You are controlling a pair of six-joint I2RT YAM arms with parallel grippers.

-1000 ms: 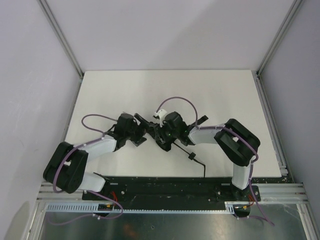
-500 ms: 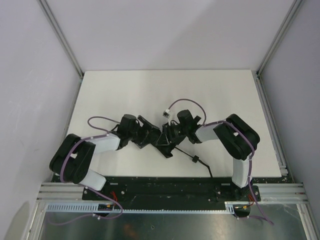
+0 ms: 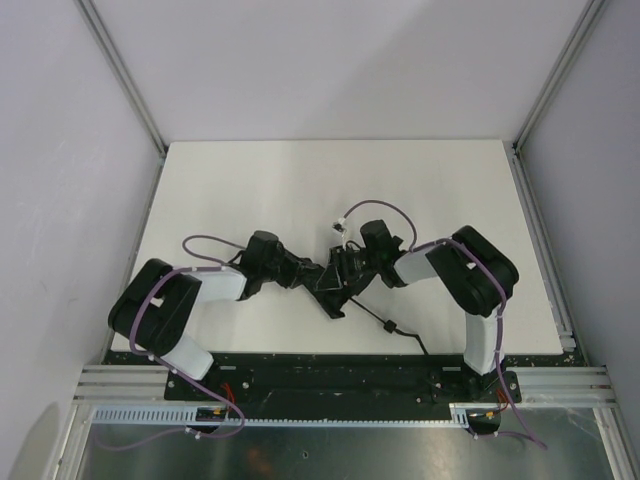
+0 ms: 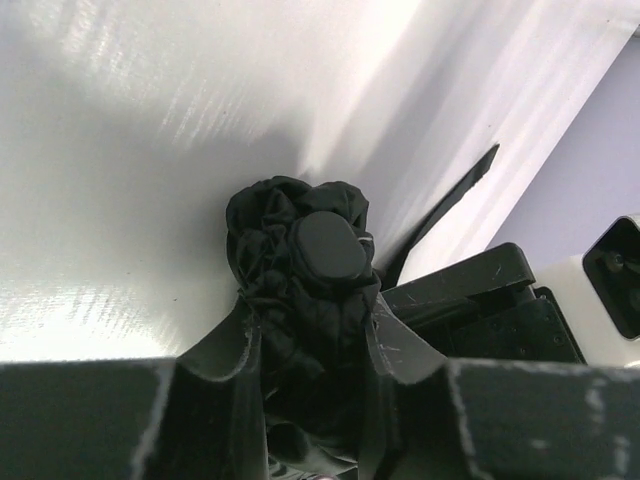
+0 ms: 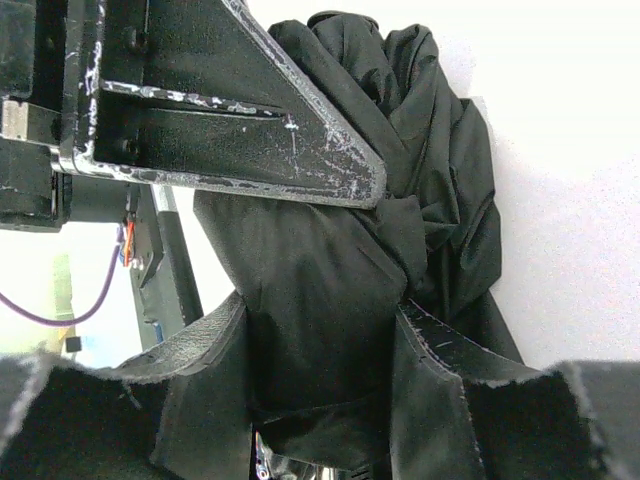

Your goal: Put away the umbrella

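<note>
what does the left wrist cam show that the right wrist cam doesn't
Left wrist only: a round cap on the umbrella, ringed by bunched fabric, and part of the right arm beside it. Right wrist only: a left gripper finger lying across long canopy folds. Both: the umbrella's black fabric pinched between that arm's own fingers, over the white table.
</note>
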